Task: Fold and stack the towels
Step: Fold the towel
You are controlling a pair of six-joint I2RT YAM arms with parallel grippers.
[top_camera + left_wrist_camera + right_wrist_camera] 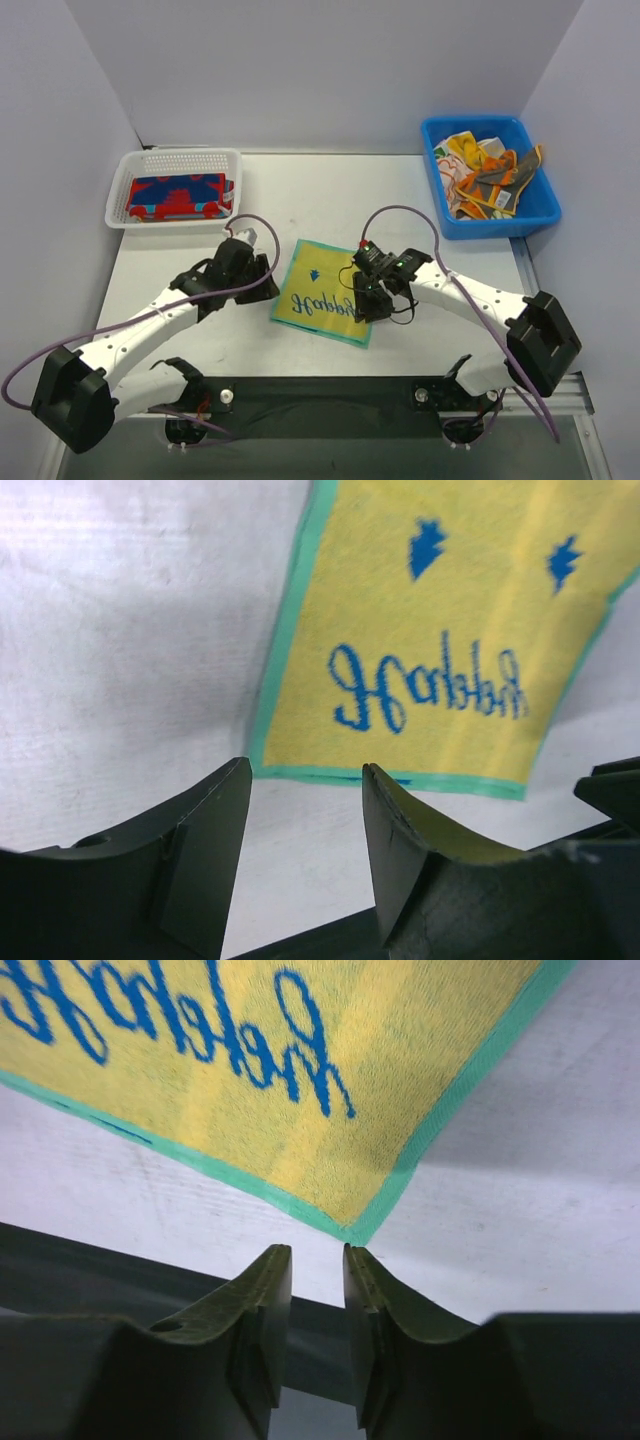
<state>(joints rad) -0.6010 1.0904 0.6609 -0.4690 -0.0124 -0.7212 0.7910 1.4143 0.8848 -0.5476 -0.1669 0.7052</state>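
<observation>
A yellow towel (322, 292) with a teal border and blue lettering lies flat in the middle of the table. My left gripper (266, 284) hovers just off its left edge. In the left wrist view the left gripper (305, 770) is open with only bare table between its fingers, and the towel (440, 650) lies just beyond them. My right gripper (368, 303) sits at the towel's near right corner. In the right wrist view the right gripper (318, 1252) is narrowly open and empty, with the corner of the towel (250, 1080) just past its fingertips.
A white mesh basket (120, 215) at the back left holds a folded red-and-blue towel (178, 197). A blue bin (540, 215) at the back right holds several crumpled towels (485, 175). Grey walls close off the back and sides.
</observation>
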